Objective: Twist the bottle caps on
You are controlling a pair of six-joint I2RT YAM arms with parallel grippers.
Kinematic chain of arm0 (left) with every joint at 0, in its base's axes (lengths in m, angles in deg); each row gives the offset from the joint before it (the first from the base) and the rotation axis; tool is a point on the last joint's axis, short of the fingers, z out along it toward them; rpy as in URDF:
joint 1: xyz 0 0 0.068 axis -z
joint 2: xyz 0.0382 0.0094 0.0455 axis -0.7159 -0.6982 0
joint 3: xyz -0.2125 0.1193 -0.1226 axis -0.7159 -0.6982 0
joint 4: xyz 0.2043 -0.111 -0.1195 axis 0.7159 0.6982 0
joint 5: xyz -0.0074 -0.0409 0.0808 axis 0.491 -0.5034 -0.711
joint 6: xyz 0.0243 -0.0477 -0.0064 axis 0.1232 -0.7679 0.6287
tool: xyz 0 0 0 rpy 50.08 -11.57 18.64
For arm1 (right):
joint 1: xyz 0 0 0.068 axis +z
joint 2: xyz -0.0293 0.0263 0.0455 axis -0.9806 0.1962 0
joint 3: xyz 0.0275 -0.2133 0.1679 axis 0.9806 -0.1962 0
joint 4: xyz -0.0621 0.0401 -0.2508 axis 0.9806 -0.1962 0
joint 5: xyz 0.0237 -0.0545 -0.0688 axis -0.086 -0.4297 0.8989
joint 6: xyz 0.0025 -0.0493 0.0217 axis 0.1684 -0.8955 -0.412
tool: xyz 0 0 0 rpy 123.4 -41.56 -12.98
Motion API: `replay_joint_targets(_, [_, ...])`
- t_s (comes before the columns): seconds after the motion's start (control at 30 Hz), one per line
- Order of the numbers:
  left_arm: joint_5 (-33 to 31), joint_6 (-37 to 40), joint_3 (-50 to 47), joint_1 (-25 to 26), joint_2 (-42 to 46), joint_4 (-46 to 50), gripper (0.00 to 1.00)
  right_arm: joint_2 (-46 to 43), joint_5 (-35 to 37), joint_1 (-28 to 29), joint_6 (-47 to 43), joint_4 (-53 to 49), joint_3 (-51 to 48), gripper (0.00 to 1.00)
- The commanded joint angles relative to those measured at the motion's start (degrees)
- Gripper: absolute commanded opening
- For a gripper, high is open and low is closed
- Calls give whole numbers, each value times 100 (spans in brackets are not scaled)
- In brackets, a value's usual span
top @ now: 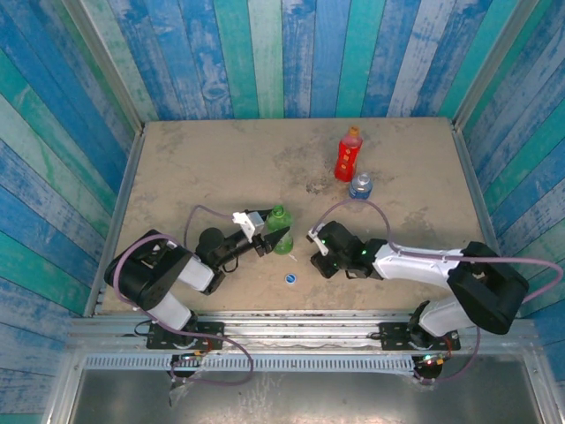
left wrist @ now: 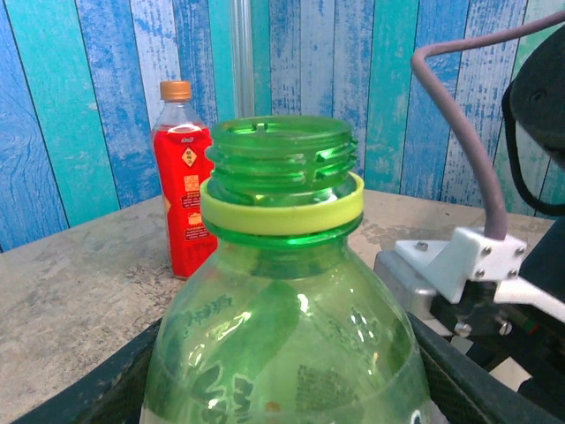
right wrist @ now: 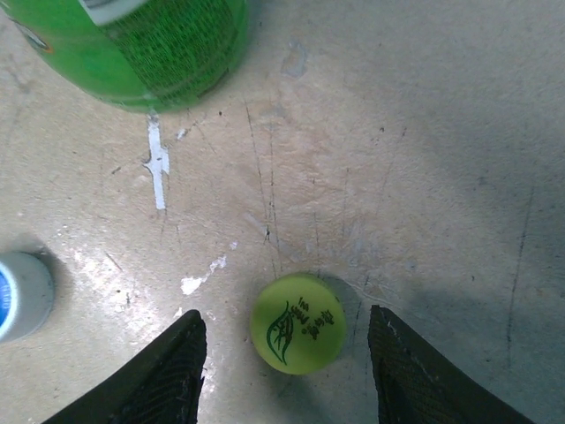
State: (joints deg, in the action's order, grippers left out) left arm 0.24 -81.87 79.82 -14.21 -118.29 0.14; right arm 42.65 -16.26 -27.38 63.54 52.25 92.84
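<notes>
The left gripper [top: 274, 233] clasps the green bottle [left wrist: 291, 291] by its body. The bottle stands upright with its threaded neck bare. The right gripper [right wrist: 284, 329] hangs half open and empty over the table [right wrist: 424, 159]. The yellow-green cap [right wrist: 297, 335] lies flat between its fingers, printed top up. It touches neither finger and sits slightly nearer the one at 3 o'clock. From the cap, the bottle's base is at 11 o'clock and the blue cap [right wrist: 18, 296] at 9 o'clock.

The step in hand looks like picking up this cap. It is best to shift a touch toward 3 o'clock to centre, sink straight down, and close on the rim low and level. That way the cap should meet the threads squarely. The left grip should stay firm against the twist.
</notes>
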Motion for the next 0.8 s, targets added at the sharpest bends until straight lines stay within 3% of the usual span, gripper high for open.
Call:
replay_joint_targets(0.0, [-66,143,-34,23,47,248,61,148,46,46,113,173,17,50])
replay_joint_targets(0.53, [-35,161,-21,40,115,368,62,374,161,48,86,100,68,33])
replay_joint_targets(0.77, [-7,187,-5,40,147,441,62,-122,195,46,72,-231,244,30])
